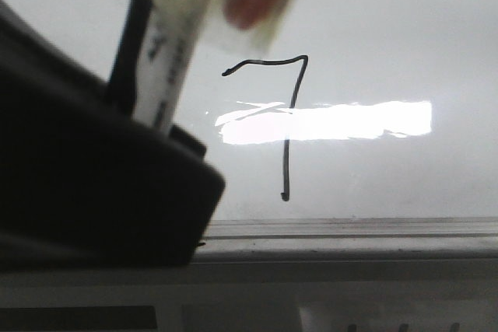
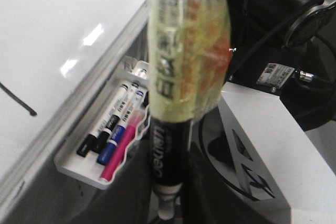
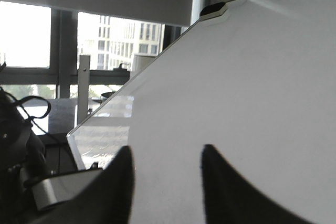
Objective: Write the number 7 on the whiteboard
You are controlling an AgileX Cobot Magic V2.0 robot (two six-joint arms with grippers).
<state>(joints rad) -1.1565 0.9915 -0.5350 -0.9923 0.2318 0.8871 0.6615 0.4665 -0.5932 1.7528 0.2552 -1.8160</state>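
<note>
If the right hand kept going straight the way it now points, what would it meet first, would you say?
Most likely the whiteboard: the right hand has its open fingers aimed at the bare white surface, with nothing between them. How far off it is, I cannot judge.

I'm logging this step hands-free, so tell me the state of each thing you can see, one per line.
number 7: fully drawn on the board.
whiteboard: upright, glossy, otherwise unmarked.
black marker: taped up, tip off the board.
left gripper: shut on the black marker.
right gripper: open, holding nothing.
marker tray: holds black, blue and pink markers, capped.
</note>
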